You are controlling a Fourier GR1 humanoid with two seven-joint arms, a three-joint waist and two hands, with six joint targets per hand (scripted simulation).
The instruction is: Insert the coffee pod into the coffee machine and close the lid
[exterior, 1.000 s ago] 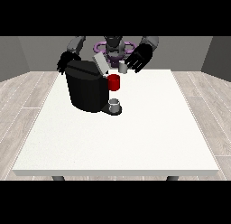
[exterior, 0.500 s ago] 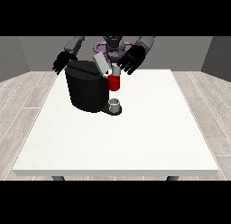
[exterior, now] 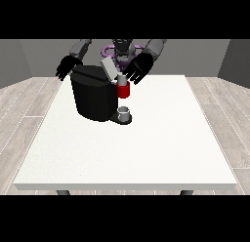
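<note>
While lid (exterior: 109, 69) stands raised | hand at view's right (exterior: 138, 70) holding coffee pod beside it | other hand (exterior: 67, 68) relaxed

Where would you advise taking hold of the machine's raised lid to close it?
Probably at its free upper end, from above: the grey lid tilts up from the coffee machine, hinged low near the red part, with the hand at the view's right beside it.

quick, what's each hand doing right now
Hand at the view's right: holding the grey coffee pod at its fingertips.
Hand at the view's left: open, holding nothing, beside the coffee machine.
</note>
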